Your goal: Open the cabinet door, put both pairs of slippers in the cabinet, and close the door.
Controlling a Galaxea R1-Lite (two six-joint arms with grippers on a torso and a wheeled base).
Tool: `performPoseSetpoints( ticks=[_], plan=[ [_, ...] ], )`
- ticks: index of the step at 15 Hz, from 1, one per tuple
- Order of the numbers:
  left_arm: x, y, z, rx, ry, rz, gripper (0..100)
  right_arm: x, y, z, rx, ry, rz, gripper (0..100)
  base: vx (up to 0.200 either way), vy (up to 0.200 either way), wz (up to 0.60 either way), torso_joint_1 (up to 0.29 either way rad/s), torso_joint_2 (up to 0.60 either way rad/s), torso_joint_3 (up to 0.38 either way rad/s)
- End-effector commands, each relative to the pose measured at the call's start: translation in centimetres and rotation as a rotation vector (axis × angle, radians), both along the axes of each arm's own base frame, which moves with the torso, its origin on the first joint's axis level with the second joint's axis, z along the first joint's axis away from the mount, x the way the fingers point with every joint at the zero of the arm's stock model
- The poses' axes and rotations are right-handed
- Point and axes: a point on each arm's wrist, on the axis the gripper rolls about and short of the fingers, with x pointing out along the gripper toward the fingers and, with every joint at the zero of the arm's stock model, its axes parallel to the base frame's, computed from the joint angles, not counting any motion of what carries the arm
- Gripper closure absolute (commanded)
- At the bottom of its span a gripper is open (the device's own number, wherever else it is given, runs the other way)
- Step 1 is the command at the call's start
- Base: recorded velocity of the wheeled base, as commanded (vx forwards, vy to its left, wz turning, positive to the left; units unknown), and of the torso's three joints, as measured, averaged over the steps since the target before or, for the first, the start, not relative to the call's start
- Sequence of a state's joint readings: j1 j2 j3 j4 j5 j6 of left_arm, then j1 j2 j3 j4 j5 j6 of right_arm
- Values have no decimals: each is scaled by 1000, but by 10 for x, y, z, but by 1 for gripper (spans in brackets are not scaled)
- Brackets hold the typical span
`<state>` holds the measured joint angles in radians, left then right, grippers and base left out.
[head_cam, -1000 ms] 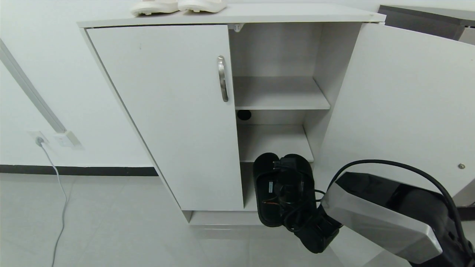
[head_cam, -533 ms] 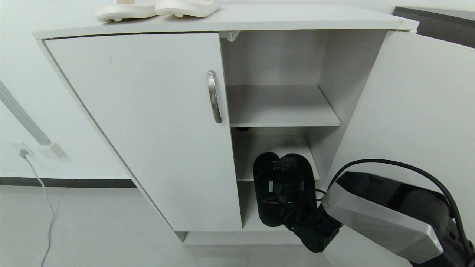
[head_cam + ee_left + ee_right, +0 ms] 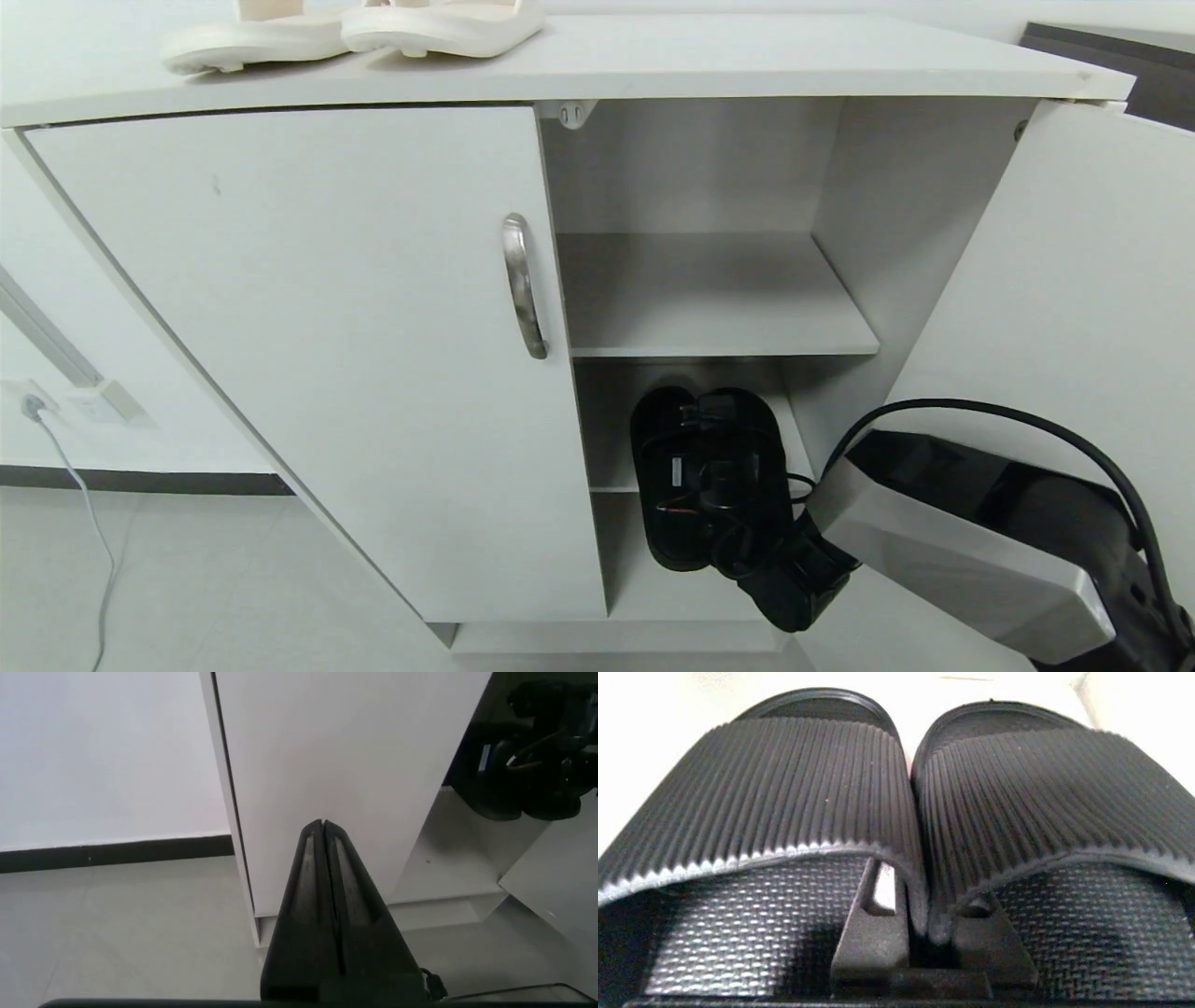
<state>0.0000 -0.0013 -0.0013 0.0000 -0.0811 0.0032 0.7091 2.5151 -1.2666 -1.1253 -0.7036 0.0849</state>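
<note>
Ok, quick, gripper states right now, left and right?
Left gripper: closed, empty, facing the shut cabinet door.
Right gripper: closed on the black slippers, pinching the pair together.

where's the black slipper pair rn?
Head view: the black slippers are clamped in the right gripper, in front of the open right half of the cabinet, below its upper shelf and beside the shut left door.

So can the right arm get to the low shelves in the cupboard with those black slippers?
Probably yes. The right door is swung wide open, and the right arm's fingers hold the black slippers just in front of the low shelves, with nothing I can see between them.
</note>
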Motion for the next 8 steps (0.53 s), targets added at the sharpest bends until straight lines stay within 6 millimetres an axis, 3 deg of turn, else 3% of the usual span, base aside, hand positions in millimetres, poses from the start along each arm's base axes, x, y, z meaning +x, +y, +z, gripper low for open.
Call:
performPoseSetpoints(
  ticks=[1, 4, 8],
  plan=[
    [0, 0, 0, 0, 1, 0, 100, 8, 2, 6, 8, 1, -6, 100, 0, 0, 0, 0, 0, 0],
    [0, 0, 0, 0, 1, 0, 100, 26, 5, 16, 13, 1, -19, 100, 0, 0, 0, 0, 0, 0],
    [0, 0, 0, 0, 1, 0, 100, 53, 7, 14, 25, -12, -50, 100, 0, 0, 0, 0, 0, 0]
  ],
)
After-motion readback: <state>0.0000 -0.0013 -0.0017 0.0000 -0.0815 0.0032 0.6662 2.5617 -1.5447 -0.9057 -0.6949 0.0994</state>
